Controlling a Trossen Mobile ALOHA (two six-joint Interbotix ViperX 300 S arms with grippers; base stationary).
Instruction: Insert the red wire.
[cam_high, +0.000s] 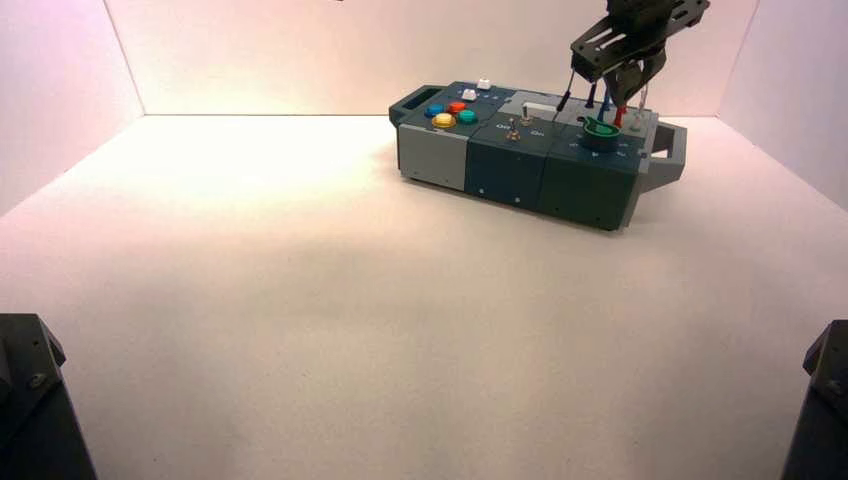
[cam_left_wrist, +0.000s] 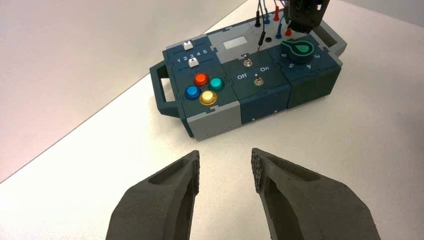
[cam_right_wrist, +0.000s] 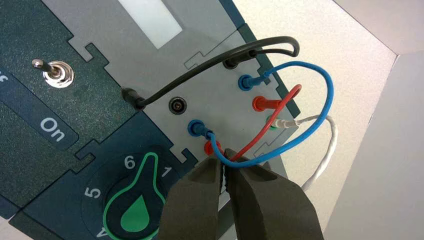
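Note:
The red wire (cam_right_wrist: 280, 107) arches over the grey socket panel at the far right of the box (cam_high: 520, 165). One red plug (cam_right_wrist: 260, 103) sits in a far socket. The other red plug (cam_right_wrist: 208, 147) stands at a socket beside a blue plug (cam_right_wrist: 195, 127), near the green knob (cam_right_wrist: 132, 210). My right gripper (cam_right_wrist: 223, 161) is shut, its tips right against that red plug where the red lead runs under them. I cannot tell whether the lead is pinched. My left gripper (cam_left_wrist: 225, 165) hangs open over the bare table, well short of the box.
A blue wire (cam_right_wrist: 320, 115), a black wire (cam_right_wrist: 200, 70) and a white wire (cam_right_wrist: 325, 150) loop around the same sockets. One socket (cam_right_wrist: 176, 105) stands open. A toggle switch (cam_right_wrist: 57, 75) and four coloured buttons (cam_left_wrist: 202, 87) lie further left on the box.

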